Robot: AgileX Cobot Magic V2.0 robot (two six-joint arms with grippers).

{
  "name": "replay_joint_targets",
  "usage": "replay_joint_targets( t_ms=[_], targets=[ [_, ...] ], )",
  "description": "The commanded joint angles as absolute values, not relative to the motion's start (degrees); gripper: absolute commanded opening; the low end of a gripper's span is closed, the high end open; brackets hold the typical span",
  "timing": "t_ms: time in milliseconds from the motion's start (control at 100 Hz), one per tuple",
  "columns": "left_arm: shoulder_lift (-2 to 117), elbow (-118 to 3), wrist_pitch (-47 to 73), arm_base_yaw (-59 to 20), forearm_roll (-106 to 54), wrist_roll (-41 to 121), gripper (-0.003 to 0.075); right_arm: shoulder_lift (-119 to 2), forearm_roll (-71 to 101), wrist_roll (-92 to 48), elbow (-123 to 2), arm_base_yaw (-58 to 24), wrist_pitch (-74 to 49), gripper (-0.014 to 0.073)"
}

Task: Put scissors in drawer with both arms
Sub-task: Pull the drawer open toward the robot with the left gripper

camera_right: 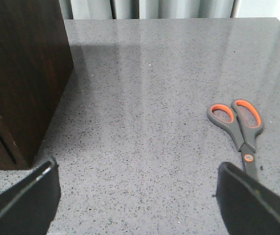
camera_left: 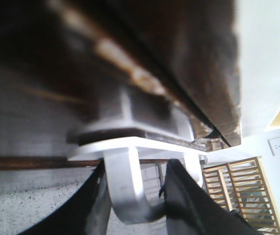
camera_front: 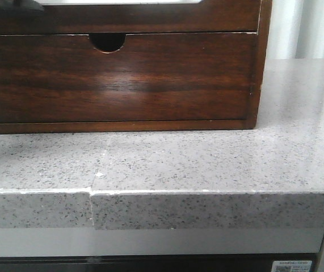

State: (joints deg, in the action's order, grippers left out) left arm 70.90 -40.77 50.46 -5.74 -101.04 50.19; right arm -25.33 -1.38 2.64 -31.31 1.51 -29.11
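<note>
Lying flat on the grey speckled bench (camera_right: pixel 144 98), the scissors (camera_right: pixel 239 128) show only in the right wrist view: grey handles with orange-lined loops, blades partly hidden behind one finger (camera_right: pixel 255 200) of the right gripper (camera_right: pixel 139 196). That gripper hovers over bare stone, its jaws spread wide and holding nothing, with the scissors just beside the one fingertip and the dark cabinet side (camera_right: pixel 24 73) beyond the other.

Front view: a dark brown glossy wooden cabinet (camera_front: pixel 258 62) sits on the bench back from the front edge. Its lower drawer front (camera_front: pixel 150 79), shut flush, carries a small half-round notch (camera_front: pixel 108 42) at the top edge. Above it, only a strip of the drawer (camera_front: pixel 122 20) shows at the top of the frame; whether it is pulled out cannot be told from here. A seam and a small chip (camera_front: pixel 99 174) mark the bench's front edge.

Left wrist view: blurred, very close to dark wood (camera_left: pixel 198 63). The left gripper (camera_left: pixel 135 196) is up against the woodwork, a white curved part (camera_left: pixel 125 181) between its dark fingers (camera_left: pixel 189 200). Its jaws are closed around that white part, holding it.
</note>
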Motion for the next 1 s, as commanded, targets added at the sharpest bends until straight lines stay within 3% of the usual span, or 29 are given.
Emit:
replay_joint_targets(
  t_ms=[0, 420, 990],
  targets=[
    [69.7, -42.9, 52.6, -5.9, -105.5, 53.1, 0.0083, -26.0, -1.4, 2.0, -33.0, 1.7, -24.5, 0.0583],
    [59.9, -34.6, 52.7, -5.9, -103.9, 53.1, -0.0012, -26.0, -1.4, 2.0, -33.0, 1.7, -24.5, 0.0583],
    [41.0, -19.4, 53.6, -5.9, -103.4, 52.9, -0.0012, -26.0, -1.4, 2.0, -33.0, 1.7, -24.5, 0.0583]
  ],
)
